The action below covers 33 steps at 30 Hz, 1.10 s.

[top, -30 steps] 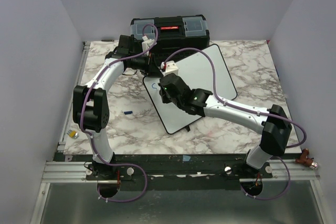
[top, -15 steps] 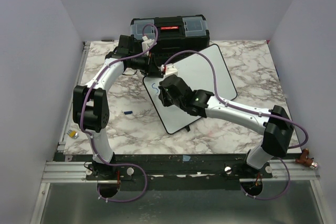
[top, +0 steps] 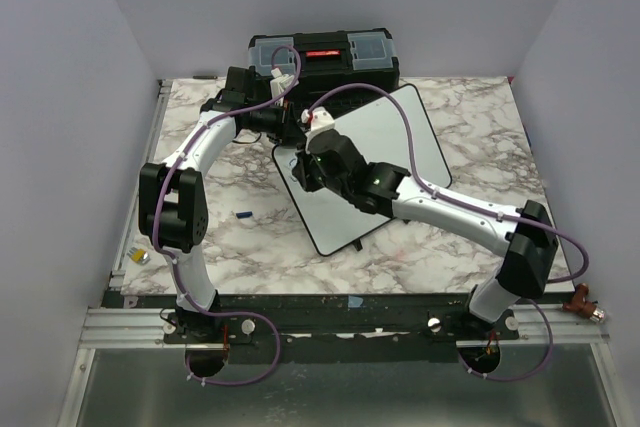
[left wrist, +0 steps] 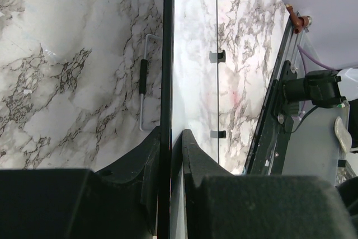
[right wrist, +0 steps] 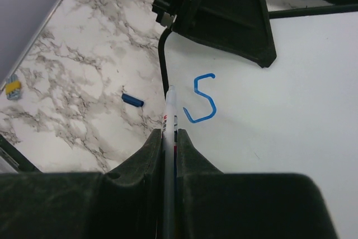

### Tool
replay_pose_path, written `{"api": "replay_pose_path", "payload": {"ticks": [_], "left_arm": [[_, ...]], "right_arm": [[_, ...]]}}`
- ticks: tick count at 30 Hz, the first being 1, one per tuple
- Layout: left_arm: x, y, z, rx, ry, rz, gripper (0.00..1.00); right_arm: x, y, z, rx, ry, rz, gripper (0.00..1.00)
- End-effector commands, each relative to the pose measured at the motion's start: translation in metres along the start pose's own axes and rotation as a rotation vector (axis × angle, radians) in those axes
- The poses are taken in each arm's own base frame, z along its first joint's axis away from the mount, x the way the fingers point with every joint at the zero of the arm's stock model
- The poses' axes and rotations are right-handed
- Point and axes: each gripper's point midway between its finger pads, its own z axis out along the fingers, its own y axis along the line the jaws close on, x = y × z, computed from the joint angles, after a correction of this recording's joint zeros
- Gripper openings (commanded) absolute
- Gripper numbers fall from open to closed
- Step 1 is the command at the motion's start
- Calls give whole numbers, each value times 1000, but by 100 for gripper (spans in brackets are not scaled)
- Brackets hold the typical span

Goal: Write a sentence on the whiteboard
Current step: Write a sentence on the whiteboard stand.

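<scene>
Whiteboard (top: 400,147) tilted up on table (top: 480,107), skewed, long axis running from the left toward the far right; toolbox (top: 322,55) just behind its far edge. Left gripper (top: 290,129) at the board's far-left corner. Right gripper (top: 303,162) over the left end of the board, arm reaching across the board from the right. Blue cap (top: 242,214) on the marble, apart from the board's left edge. Writing too small to read from above.

Left wrist: board seen edge-on, black rim running straight up between the two fingers. Jaws narrow, clamped on the rim at the corner. No writing in sight here. Judged a steadying hold only.

Right wrist: jaws narrow, closed on a marker (right wrist: 169,110) held along the fingers, tip forward. Sentence (right wrist: 202,98) barely begun: one blue "S" near the board's left edge, nothing after it. Marker tip just left of the "S", just inside the rim; contact with the surface not determinable. Left gripper's black fingers at the top of this view, on the corner, well clear of the letter.

Assessment: task at its start. Bare white to the right of the "S", along the long axis, so next letter calls for a shift of the tip rightward past the "S". Right arm the nearer one and the only one with the marker. Risk: smearing the wet "S" on the crossing, or board slip under pen pressure if the corner clamp loosens.
</scene>
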Motion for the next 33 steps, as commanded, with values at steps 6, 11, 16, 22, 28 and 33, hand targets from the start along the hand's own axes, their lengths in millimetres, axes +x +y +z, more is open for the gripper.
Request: {"api": "replay_pose_path", "payload": {"ticks": [6, 11, 16, 22, 28, 33], "left_arm": [[-16, 1, -3, -49, -49, 174, 0], [-16, -1, -4, -50, -56, 189, 0], [-15, -1, -4, -49, -54, 187, 0], [-15, -4, -4, -38, -56, 192, 0], [-18, -8, -5, -21, -61, 194, 0], [-17, -7, -5, -25, -60, 193, 0]], "right_arm": [[-46, -13, -50, -12, -204, 38, 1], [-41, -21, -53, -22, -182, 65, 1], [-39, -31, -57, 10, -179, 35, 1], [-24, -51, -57, 99, -130, -50, 1], [-14, -53, -53, 102, -85, -63, 1], [-7, -54, -39, 62, -31, -28, 1]]}}
